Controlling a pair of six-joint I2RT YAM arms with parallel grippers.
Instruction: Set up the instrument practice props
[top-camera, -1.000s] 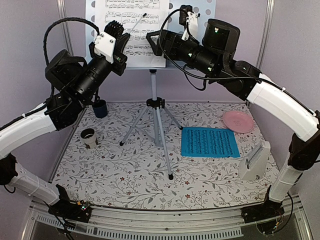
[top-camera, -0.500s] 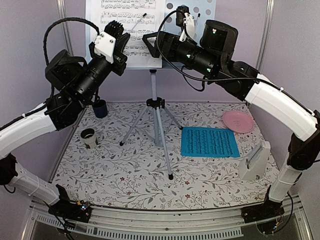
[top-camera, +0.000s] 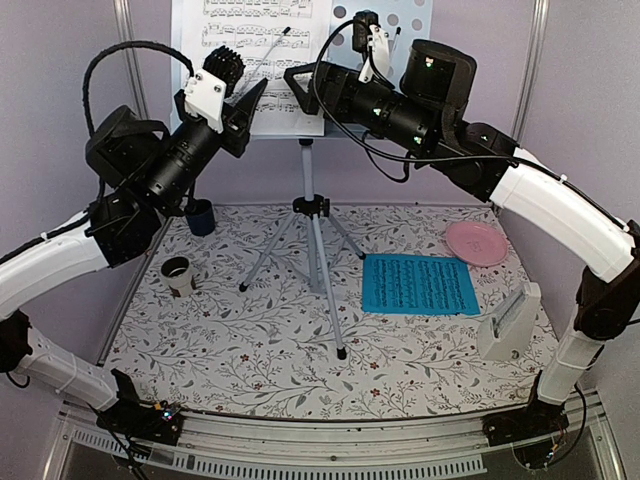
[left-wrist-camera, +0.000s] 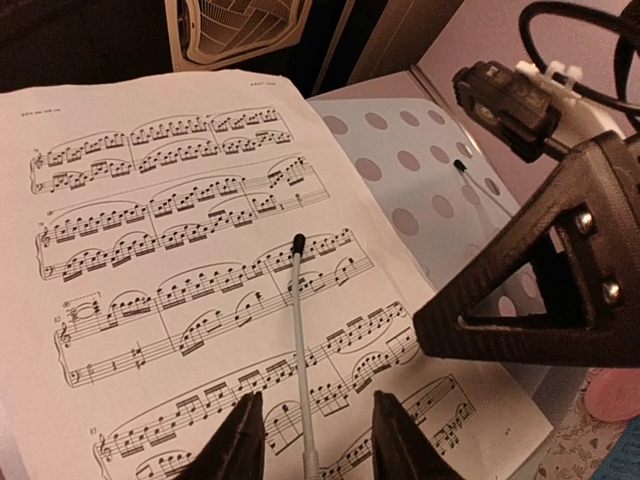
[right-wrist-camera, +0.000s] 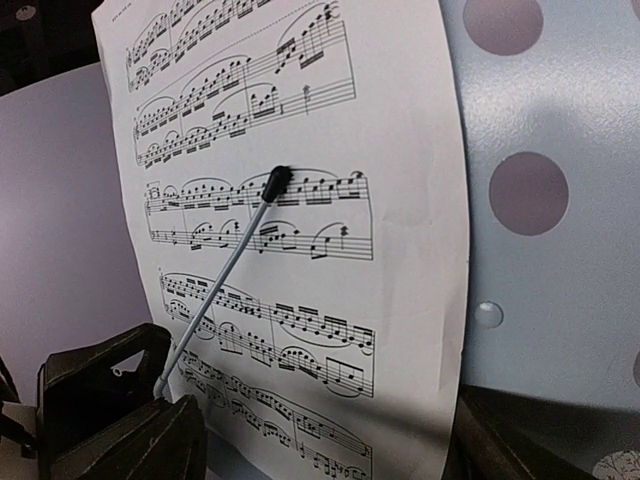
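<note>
The silver tripod music stand stands mid-table, its perforated tray at the top back. The white music sheet rests on the tray's left half under a thin wire page arm. My left gripper is open in front of the sheet's lower part; in the left wrist view its jaws straddle the wire without touching it. My right gripper is open at the sheet's lower right edge. The blue music sheet lies flat at the right. The white metronome lies near the right front.
A pink round plate sits at the right back. Two small cups, one dark blue and one white, stand at the left. The tripod legs spread over the floral mat. Purple walls close in behind and at both sides.
My right gripper moved left along the tray, and the white sheet shifted slightly left. My left gripper then tilted up and drew back a little from the sheet.
</note>
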